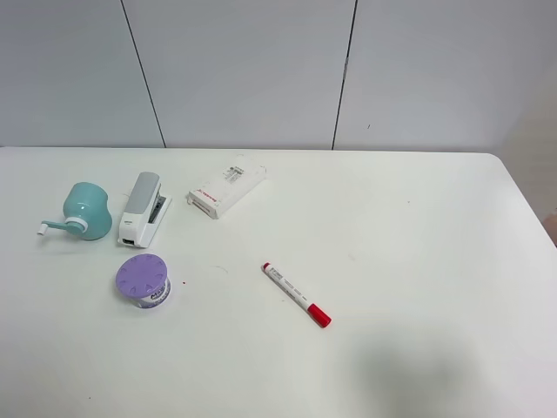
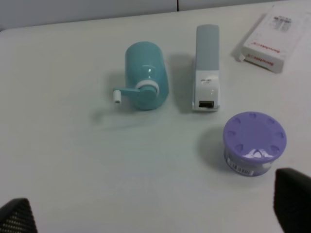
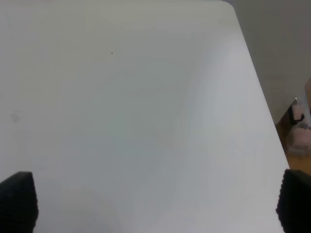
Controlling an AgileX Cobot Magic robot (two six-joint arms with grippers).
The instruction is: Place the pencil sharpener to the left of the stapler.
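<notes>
The mint-green pencil sharpener point(image 1: 87, 210) point(image 2: 146, 74) lies on its side at the table's far left, its white crank pointing left. Just to its right lies the grey-topped, white-bodied stapler point(image 1: 143, 209) point(image 2: 207, 68), apart from it. Neither arm shows in the exterior high view. In the left wrist view my left gripper point(image 2: 155, 213) hangs open above the table, short of both objects, with only its dark fingertips point(image 2: 291, 196) at the picture's corners. My right gripper point(image 3: 155, 204) is open too, over bare table near the right edge, holding nothing.
A round purple-lidded container point(image 1: 144, 280) point(image 2: 254, 142) stands in front of the stapler. A flat white box with red print point(image 1: 226, 186) point(image 2: 274, 37) lies behind and right of it. A red-capped marker point(image 1: 297, 294) lies mid-table. The table's right edge point(image 3: 265, 102) is near my right gripper.
</notes>
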